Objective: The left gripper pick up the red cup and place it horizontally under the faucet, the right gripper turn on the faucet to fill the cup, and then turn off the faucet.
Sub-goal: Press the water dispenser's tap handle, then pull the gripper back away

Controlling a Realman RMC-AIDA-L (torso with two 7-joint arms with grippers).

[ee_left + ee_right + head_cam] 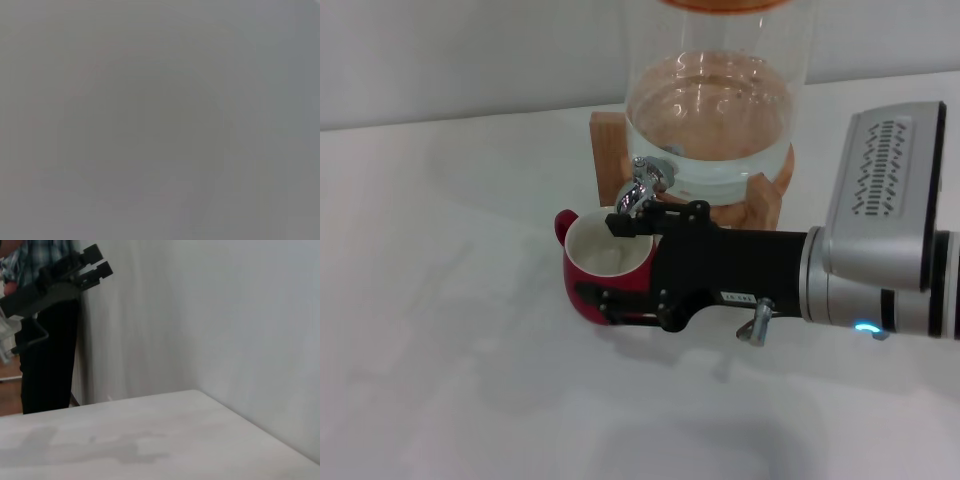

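Note:
The red cup [578, 283] stands upright on the white table, right below the spout of the chrome faucet [646, 183]; its handle points to the left. My right gripper [610, 262] reaches in from the right with its jaws open. One finger [628, 222] lies against the faucet's spout above the cup's rim. The other finger [595, 300] is in front of the cup's near side. My left gripper [97, 261] is outside the head view. The right wrist view shows it far off, raised, with its fingers wide open. The left wrist view is blank grey.
The faucet sits on a clear glass dispenser [715, 110] holding water, on a wooden stand [603, 150] at the back. The white table [450, 330] spreads to the left and front. A person [45, 340] stands beyond the table's end in the right wrist view.

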